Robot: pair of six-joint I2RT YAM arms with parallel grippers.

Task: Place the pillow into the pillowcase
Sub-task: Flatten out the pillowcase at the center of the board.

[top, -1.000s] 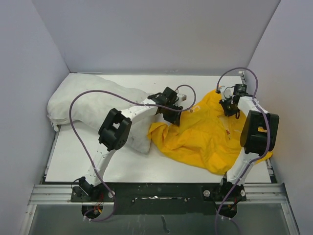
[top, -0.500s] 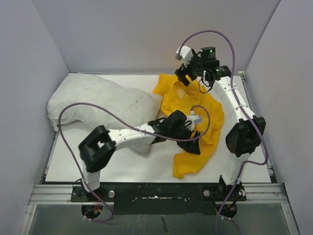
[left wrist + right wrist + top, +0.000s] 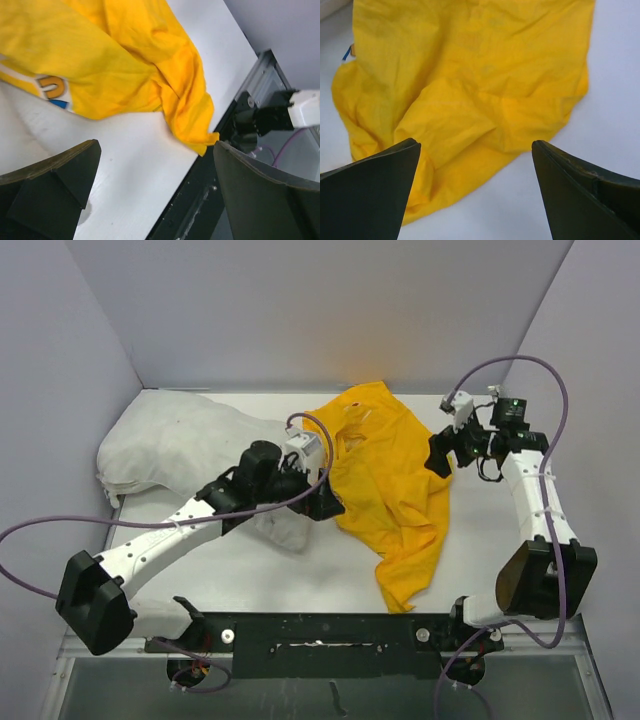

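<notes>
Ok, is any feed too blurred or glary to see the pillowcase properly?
Top external: evenly lit, no glare, pillowcase and pillow sharp, faint yellow tint on the back wall. Left wrist: cloth clear, its own fingers dark and soft. Right wrist: folds slightly soft, fingers plain dark silhouettes.

pillow [image 3: 180, 445]: on the far-left part of the surface [image 3: 300, 580], by the left wall.
pillowcase [image 3: 390, 480]: right of the pillow, spread from the far middle toward the near edge.
left hand [image 3: 325, 502]: between the pillow's right end and the pillowcase's left edge.
right hand [image 3: 440, 452]: over the pillowcase's right edge.
</notes>
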